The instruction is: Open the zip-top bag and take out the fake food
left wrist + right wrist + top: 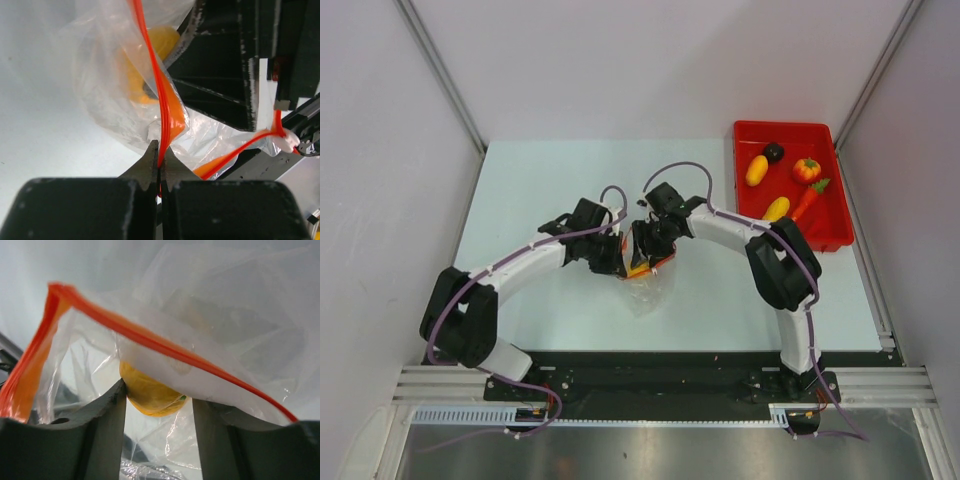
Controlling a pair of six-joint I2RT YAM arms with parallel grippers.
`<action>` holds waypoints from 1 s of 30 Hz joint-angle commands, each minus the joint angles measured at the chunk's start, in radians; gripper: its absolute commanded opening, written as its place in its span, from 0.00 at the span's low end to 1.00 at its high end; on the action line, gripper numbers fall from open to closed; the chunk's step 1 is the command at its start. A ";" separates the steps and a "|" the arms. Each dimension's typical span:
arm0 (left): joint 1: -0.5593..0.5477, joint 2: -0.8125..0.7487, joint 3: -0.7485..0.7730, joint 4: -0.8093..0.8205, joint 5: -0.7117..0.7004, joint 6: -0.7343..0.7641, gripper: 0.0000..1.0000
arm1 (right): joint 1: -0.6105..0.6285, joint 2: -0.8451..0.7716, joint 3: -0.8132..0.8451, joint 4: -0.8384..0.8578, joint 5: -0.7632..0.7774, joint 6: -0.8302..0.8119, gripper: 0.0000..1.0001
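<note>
We list both arms bowed inward, tray (738,170) at 2 o'clock. Left gripper (160,152) clamps crinkly clear bag (100,60) by its orange strip (170,112). Right gripper (159,400) gapes, smooth yellow food (147,392) between its fingers.

Clr crinkly glossy plastic zip-top bag (92,100); smooth shiny red plastic tray (828,225).

Two grippers, left gripper (159,150) and right gripper (158,396); one zip-top bag (95,85) with one yellow piece (147,392); one red tray (785,126) with five toy foods (807,170).

Top looks down; wrist cameras (close) share bag (100,100).
</note>
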State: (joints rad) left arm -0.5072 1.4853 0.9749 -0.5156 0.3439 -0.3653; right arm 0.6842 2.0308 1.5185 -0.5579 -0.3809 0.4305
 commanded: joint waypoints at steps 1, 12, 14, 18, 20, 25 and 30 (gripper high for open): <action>0.002 0.006 0.019 -0.006 -0.003 0.025 0.00 | 0.003 0.017 0.032 -0.008 0.048 -0.036 0.56; 0.002 0.026 0.008 0.015 0.010 0.026 0.00 | 0.057 -0.073 0.057 -0.106 0.148 -0.093 0.74; 0.002 0.026 0.008 0.017 0.012 0.028 0.00 | 0.066 -0.084 0.068 -0.119 0.152 -0.096 0.73; 0.003 0.030 0.007 0.017 0.018 0.031 0.00 | 0.075 -0.083 0.078 -0.119 0.155 -0.090 0.68; 0.002 0.029 0.004 0.017 0.018 0.031 0.00 | 0.074 -0.061 0.080 -0.117 0.149 -0.082 0.65; 0.002 0.023 0.002 0.014 0.018 0.032 0.00 | 0.074 -0.021 0.074 -0.102 0.111 -0.065 0.62; 0.002 0.010 -0.010 0.019 0.018 0.031 0.00 | 0.090 -0.026 0.036 -0.097 0.111 -0.064 0.61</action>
State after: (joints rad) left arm -0.5072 1.5124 0.9745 -0.5179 0.3450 -0.3569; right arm 0.7559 2.0006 1.5627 -0.6613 -0.2596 0.3653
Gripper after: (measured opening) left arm 0.005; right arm 0.615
